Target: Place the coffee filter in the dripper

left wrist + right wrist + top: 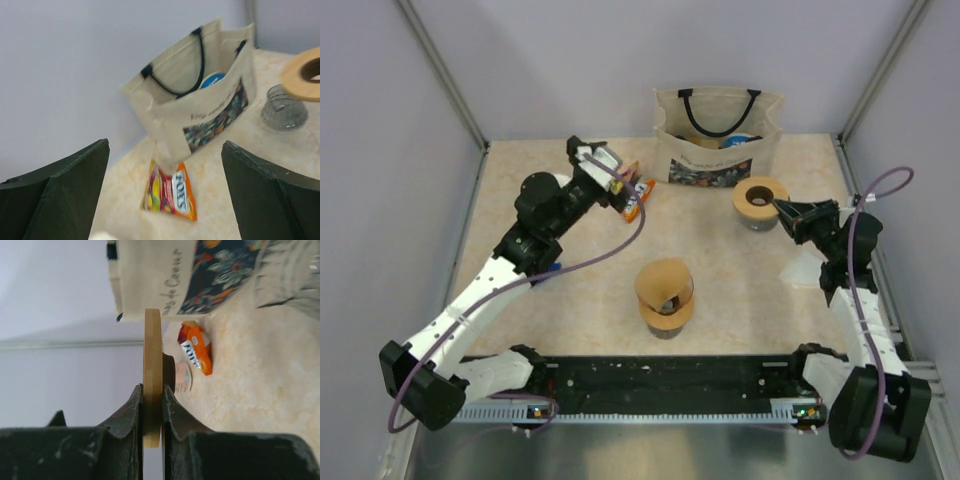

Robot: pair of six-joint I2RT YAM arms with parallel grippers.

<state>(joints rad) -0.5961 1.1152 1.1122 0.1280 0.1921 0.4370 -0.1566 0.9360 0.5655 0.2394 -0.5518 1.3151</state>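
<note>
the right hand [152, 392] is clamped tight on the edge of the wooden collar [152, 350] of a dripper [760, 200] at its fingertips. the left hand [165, 147] gapes wide and holds nothing, with candy [172, 192] on the desk [260, 155] just ahead of it and a bag [200, 105] beyond. the filter [663, 283] sits in a second dripper [666, 320], well behind both hands.

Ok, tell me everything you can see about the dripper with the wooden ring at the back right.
The dripper is a flat, light wooden ring with a round central hole, held above a separate ribbed clear glass. It is up off the table, just right of the tote bag. No filter is visible in it. The right gripper is shut on the ring's rim, one finger on each face.
</note>
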